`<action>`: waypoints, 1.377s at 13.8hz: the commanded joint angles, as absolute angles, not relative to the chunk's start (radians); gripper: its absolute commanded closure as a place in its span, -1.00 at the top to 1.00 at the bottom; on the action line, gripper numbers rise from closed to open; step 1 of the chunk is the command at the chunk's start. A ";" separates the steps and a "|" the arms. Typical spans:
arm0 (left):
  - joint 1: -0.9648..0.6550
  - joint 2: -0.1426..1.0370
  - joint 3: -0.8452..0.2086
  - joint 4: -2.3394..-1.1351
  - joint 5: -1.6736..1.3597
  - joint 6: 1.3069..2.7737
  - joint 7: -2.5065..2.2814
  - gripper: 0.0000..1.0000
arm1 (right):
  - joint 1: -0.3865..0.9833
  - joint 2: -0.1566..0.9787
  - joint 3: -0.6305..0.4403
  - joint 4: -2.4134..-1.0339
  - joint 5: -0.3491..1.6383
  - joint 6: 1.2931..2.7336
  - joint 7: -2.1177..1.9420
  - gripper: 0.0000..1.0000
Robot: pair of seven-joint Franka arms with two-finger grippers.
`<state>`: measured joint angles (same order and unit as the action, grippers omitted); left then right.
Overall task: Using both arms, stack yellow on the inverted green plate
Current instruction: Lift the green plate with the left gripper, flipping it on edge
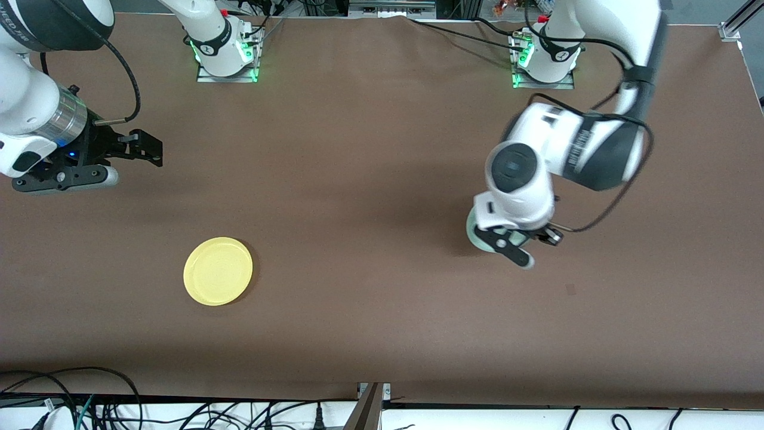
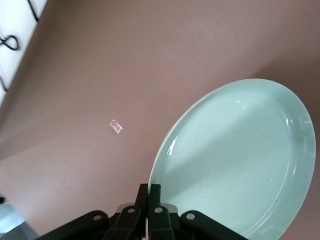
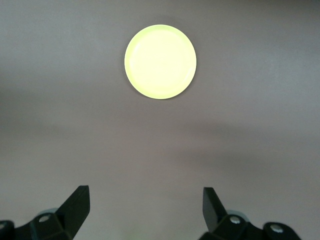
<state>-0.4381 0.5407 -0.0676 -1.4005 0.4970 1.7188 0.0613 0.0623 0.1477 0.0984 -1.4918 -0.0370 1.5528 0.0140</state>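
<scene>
The green plate hangs tilted above the brown tabletop toward my left arm's end, its rim pinched in my left hand, whose fingers are pressed tight on the edge. From the front camera only a sliver of the plate shows beneath my left wrist. The yellow plate lies flat on the tabletop toward my right arm's end, well apart from the green one and untouched. My right hand waits in the air over bare tabletop at that end, its 2 fingers spread wide and holding nothing, with the yellow plate in plain sight of its wrist camera. A small scrap of clear tape sits on the tabletop near the green plate.
</scene>
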 commanded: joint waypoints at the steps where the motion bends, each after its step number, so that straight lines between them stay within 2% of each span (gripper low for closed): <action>1: -0.547 0.580 -0.048 -1.362 0.667 1.646 -0.024 -1.00 | 0.054 0.150 0.100 -1.491 -0.035 1.554 -0.002 1.00; 4: -0.704 0.652 -0.035 -1.358 0.794 1.548 -0.223 -1.00 | 0.051 0.169 0.095 -1.491 -0.035 1.557 -0.020 1.00; 7: -0.817 0.774 -0.029 -1.304 0.868 1.456 -0.444 -1.00 | 0.051 0.184 0.094 -1.491 -0.037 1.575 -0.031 1.00; 10: -0.920 0.873 0.030 -1.249 0.879 1.399 -0.557 -1.00 | 0.048 0.199 0.094 -1.491 -0.046 1.592 -0.032 1.00; 12: -0.969 0.906 0.066 -1.238 0.873 1.397 -0.613 -1.00 | 0.041 0.228 0.094 -1.493 -0.049 1.604 -0.032 1.00; 15: -0.971 0.913 0.051 -1.209 0.820 1.411 -0.690 -1.00 | 0.015 0.296 0.094 -1.493 -0.044 1.649 -0.038 1.00; 18: -0.969 0.911 0.049 -1.160 0.669 1.524 -0.698 -1.00 | -0.006 0.365 0.094 -1.494 -0.049 1.716 -0.097 1.00; 19: -0.969 0.908 0.049 -1.157 0.619 1.554 -0.719 -0.93 | -0.018 0.397 0.092 -1.494 -0.046 1.742 -0.107 1.00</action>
<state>-0.9769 0.8678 0.0582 -1.1990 0.7494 1.4084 -0.6479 0.0084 0.3526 0.0838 -1.5014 -0.0372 1.7070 -0.0688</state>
